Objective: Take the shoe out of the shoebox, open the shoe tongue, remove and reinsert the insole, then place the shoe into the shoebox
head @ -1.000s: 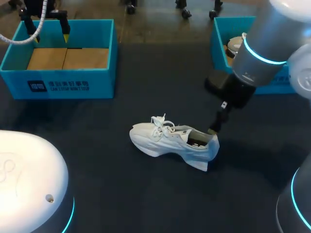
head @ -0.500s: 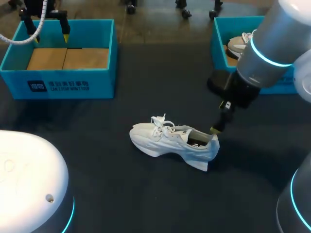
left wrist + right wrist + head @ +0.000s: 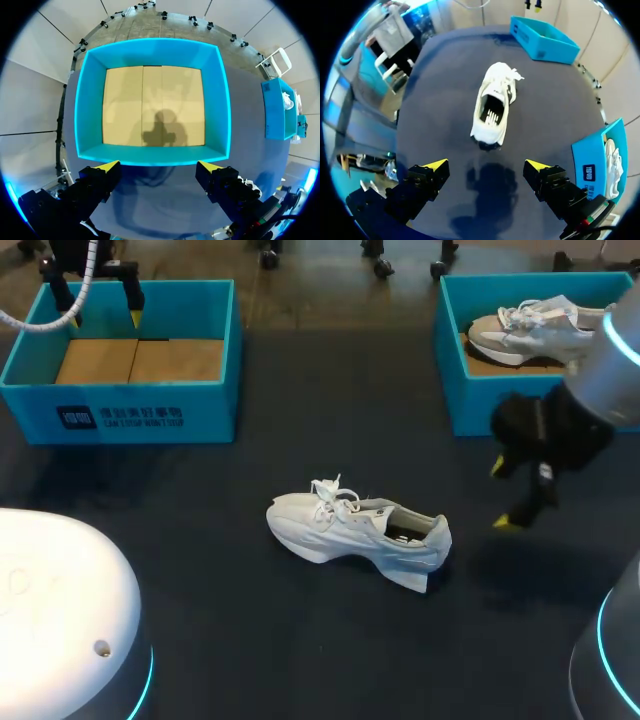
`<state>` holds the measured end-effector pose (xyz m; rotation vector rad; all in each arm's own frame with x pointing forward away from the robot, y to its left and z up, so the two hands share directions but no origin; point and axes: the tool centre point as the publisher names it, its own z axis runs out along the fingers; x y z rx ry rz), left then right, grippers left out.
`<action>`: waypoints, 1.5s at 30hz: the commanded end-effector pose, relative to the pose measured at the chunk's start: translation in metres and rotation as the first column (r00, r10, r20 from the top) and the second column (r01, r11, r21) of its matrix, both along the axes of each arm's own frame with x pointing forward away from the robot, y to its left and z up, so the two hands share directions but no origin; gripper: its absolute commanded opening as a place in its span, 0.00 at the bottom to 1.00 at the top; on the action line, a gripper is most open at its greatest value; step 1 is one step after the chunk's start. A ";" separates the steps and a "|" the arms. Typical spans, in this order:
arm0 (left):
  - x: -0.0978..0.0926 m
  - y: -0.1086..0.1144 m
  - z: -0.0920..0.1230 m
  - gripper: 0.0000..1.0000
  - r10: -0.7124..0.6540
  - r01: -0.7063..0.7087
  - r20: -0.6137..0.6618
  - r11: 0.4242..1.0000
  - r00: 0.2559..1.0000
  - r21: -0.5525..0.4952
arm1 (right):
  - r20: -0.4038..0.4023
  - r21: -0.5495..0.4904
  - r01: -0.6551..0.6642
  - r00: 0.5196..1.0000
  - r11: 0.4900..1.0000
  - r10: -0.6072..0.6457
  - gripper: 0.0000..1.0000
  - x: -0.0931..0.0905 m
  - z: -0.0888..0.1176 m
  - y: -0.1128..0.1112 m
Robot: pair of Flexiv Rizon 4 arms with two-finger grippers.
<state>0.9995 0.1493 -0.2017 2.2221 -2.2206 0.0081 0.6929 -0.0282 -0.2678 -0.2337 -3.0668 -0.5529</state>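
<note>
In the middle of the dark table (image 3: 250, 660): a white shoe (image 3: 355, 532), out of any box, standing on its sole, laces on top, mouth open and facing up.

Near the shoe's heel, not touching it: the right tool (image 3: 503, 496), up above the table, its two yellow tips wide apart, nothing held between them. In the right wrist view, the shoe (image 3: 492, 107) ahead of that tool (image 3: 486, 165), heel end nearest, with a dark shadow on the table between the two.

Well away from the shoe, on its toe side, at the far edge of the table: a blue box (image 3: 130, 415) with a brown cardboard floor. Above that box: the left tool (image 3: 105, 317), tips wide apart too, nothing held. In the left wrist view, the blue box (image 3: 150, 50) right ahead of the tool (image 3: 159, 167), with only the tool's shadow on the brown floor.

Well away from the shoe on its heel side: a second blue box (image 3: 450, 390), with another pale shoe (image 3: 530, 330) lying inside.
</note>
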 end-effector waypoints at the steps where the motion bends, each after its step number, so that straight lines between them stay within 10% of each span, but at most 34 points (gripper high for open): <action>1: 0.000 0.000 0.001 1.00 0.000 0.000 -0.001 1.000 1.000 0.002 | 0.022 0.109 -0.035 0.999 0.993 0.033 1.00 0.001 -0.015 -0.023; 22: 0.000 0.000 0.001 1.00 0.000 0.000 -0.001 1.000 1.000 0.002 | 0.143 0.388 -0.377 0.926 0.841 0.349 1.00 0.012 -0.046 -0.035; 45: 0.000 0.000 0.001 1.00 0.000 0.000 -0.001 1.000 1.000 0.002 | 0.143 0.388 -0.377 0.926 0.841 0.349 1.00 0.012 -0.046 -0.035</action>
